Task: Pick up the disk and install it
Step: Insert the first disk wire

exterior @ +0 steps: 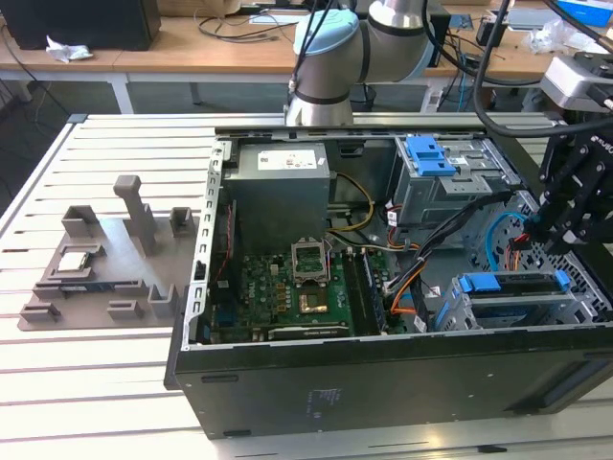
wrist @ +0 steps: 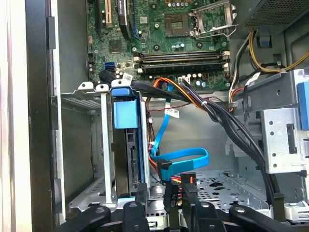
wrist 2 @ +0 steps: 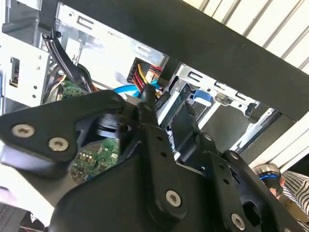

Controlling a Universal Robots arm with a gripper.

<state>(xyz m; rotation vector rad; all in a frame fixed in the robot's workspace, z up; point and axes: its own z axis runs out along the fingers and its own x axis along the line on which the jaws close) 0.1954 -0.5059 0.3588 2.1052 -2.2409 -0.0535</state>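
Observation:
The disk [exterior: 510, 284] sits on edge inside the grey drive cage [exterior: 479, 311] at the front right corner of the open computer case, its blue carrier rails showing on top. In the first wrist view the disk [wrist: 129, 145] stands in the cage slot with its blue tab up. My gripper [exterior: 538, 233] hangs just above the far end of the cage. Its black fingers [wrist: 141, 192] stand apart at the disk's rear end, and nothing seems held between them. In the second wrist view the gripper [wrist 2: 164, 104] points at the cage next to a red and yellow power plug [wrist 2: 145, 77].
A blue data cable [wrist: 186, 159] and a black cable bundle [wrist: 227, 125] lie beside the cage. A second grey bay with a blue caddy [exterior: 431, 153] stands behind. The motherboard [exterior: 287, 287] covers the left part of the case floor in the exterior view. A grey fixture plate [exterior: 105, 259] lies on the table at the exterior view's left.

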